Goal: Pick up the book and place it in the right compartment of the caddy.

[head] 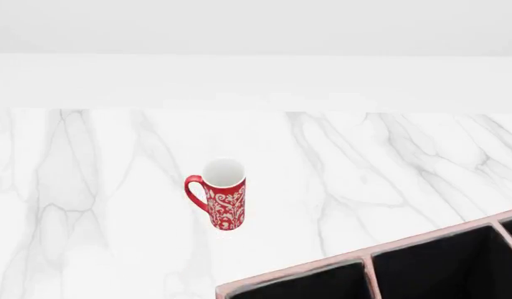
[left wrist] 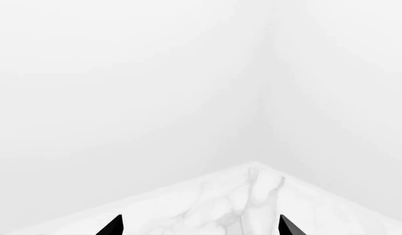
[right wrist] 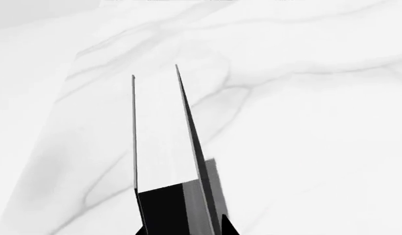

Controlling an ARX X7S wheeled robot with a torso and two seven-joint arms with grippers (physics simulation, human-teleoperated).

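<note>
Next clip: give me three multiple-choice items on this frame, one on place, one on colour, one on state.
1. The mug stands: A inside the caddy; B on the marble table; C on a book.
2. The mug is: A blue; B plain black; C red and white.
3. The left gripper is: A open; B shut on the mug; C shut on the caddy.
Answers: B, it stands on marble, apart from the caddy; C, red with a white pattern; A, tips apart with nothing between.
</note>
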